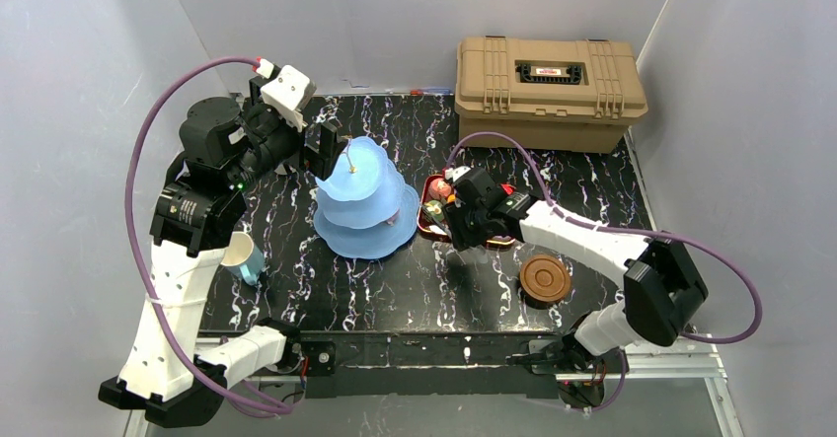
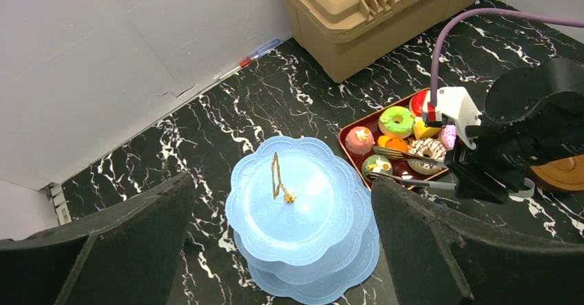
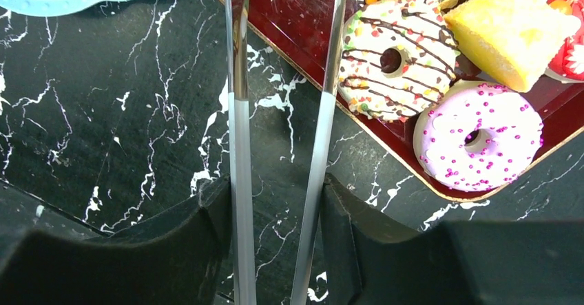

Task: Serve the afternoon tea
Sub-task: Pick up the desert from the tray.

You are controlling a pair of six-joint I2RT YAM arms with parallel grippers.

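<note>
Beside blue stand [image 1: 365,205], tray [image 3: 289,23] with tongs [image 3: 238,146]

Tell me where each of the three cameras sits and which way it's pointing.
Top external: above and behind the bases, looking down on the black marbled table; left arm and right arm show.
Left wrist: on the left arm, looking down at the light blue three-tier scalloped stand, framed by the open left tool.
Right wrist: low over the table, facing the dark red rectangular tray; the right tool clamps metal tongs.
Both wrist views share stand, tray and tongs.
</note>
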